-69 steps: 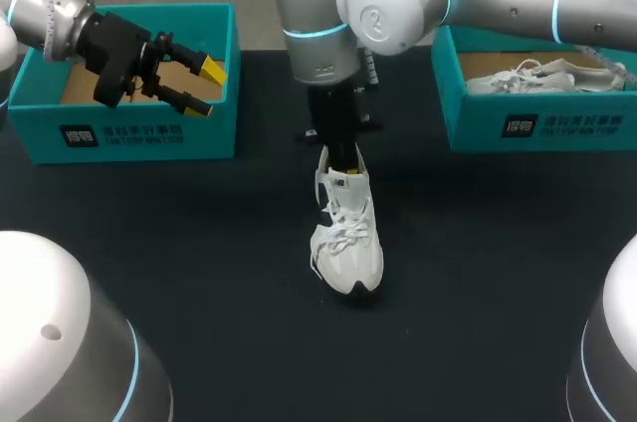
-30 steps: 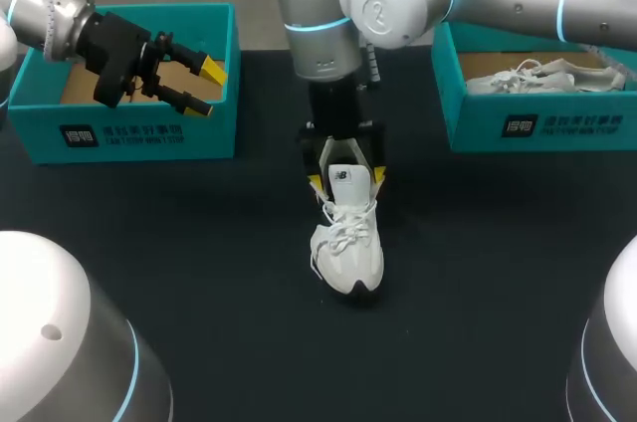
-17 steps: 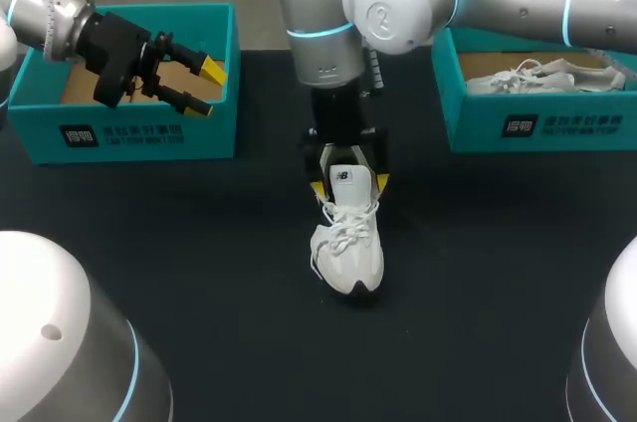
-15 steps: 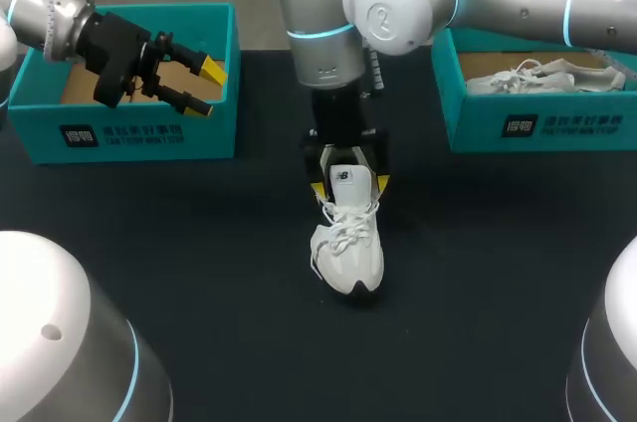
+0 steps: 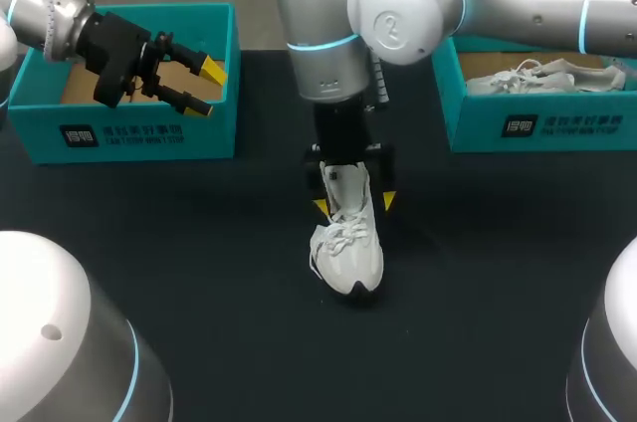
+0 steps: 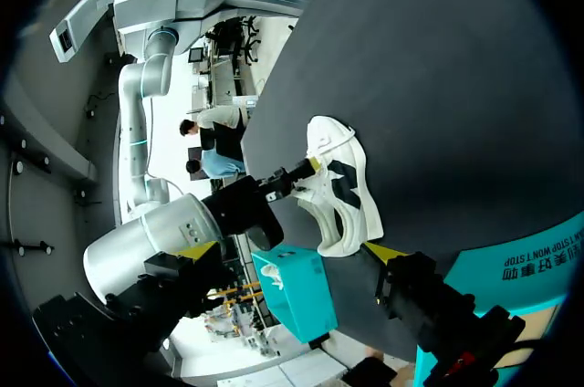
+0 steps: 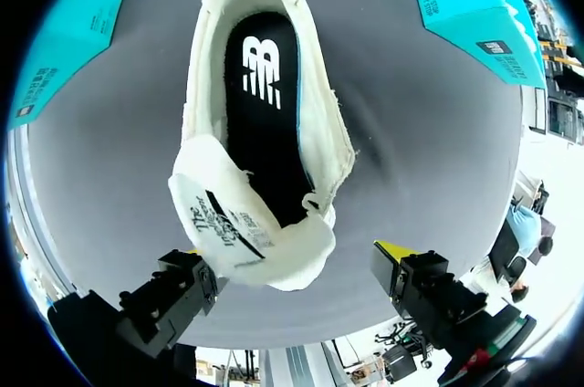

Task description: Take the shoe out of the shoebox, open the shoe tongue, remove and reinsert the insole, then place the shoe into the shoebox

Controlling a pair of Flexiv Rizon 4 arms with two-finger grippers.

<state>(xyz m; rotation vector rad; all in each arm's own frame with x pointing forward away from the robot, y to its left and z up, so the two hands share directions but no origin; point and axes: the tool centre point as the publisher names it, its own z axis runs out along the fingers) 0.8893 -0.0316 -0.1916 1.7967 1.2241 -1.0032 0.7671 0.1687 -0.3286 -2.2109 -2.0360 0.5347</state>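
Note:
A white shoe (image 5: 348,243) stands on the black table, toe toward the near edge. Its tongue (image 7: 245,227) is folded forward, and the black insole (image 7: 265,122) lies inside. My right gripper (image 5: 352,204) hangs over the shoe's mouth, open. One yellow tip sits on each side of the tongue without touching it; the right wrist view shows the right gripper (image 7: 292,270) just ahead of the tongue. My left gripper (image 5: 191,86) is open and empty over the left shoebox (image 5: 129,128). From the left wrist view the shoe (image 6: 342,191) lies far ahead of it.
The left teal shoebox shows only its brown floor (image 5: 85,89). At the back right a second teal shoebox (image 5: 537,128) holds another white shoe (image 5: 547,76). Bare black table (image 5: 199,263) surrounds the shoe.
The right gripper, earlier closed at the tongue, opened. It has since moved toward the toe, so its yellow tips now sit further forward on each side of the tongue. The left arm has not moved.

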